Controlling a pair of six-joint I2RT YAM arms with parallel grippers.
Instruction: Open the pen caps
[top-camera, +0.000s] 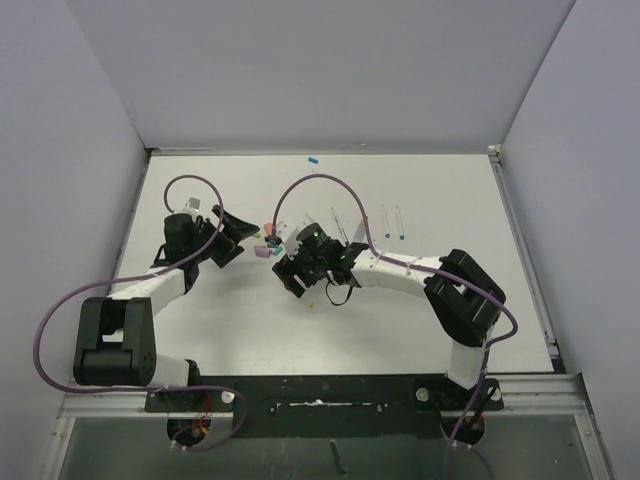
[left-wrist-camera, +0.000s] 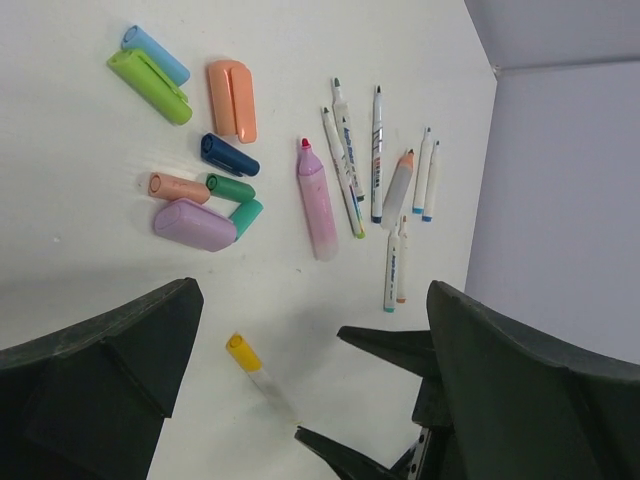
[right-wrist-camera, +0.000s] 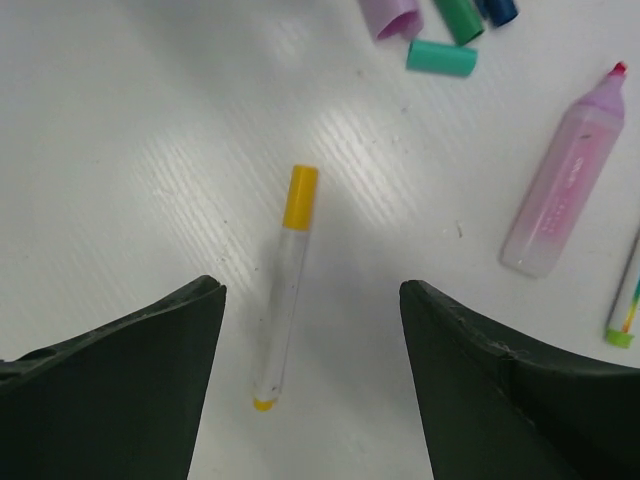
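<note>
Between the fingers of my right claw (right-wrist-camera: 312, 290), which stands wide open and holds nothing, the yellow-capped pen (right-wrist-camera: 283, 300) lies flat on the counter (right-wrist-camera: 120, 150), touching neither finger. Its yellow cap (right-wrist-camera: 301, 197) is seated on the far end, and a small yellow plug closes the near end. My left claw (left-wrist-camera: 312, 290) is likewise spread wide and empty, with the same pen on the counter in the gap between its fingers.

Handling assessment: the barrel is thin, clear, smooth plastic, so I judge it light, rigid and apt to roll or slip under a loose pinch. The cap is short. It wants a square grip across its middle, with the other claw on the barrel at mid-length and a straight pull along the axis.

Beyond, the lilac highlighter (right-wrist-camera: 565, 185) lies uncapped with its tip exposed. Farther off, the loose caps (left-wrist-camera: 228, 155) sit clustered, apart from the row of thin pens (left-wrist-camera: 377, 150), which appear uncapped. No other capped pen is evident to me.
</note>
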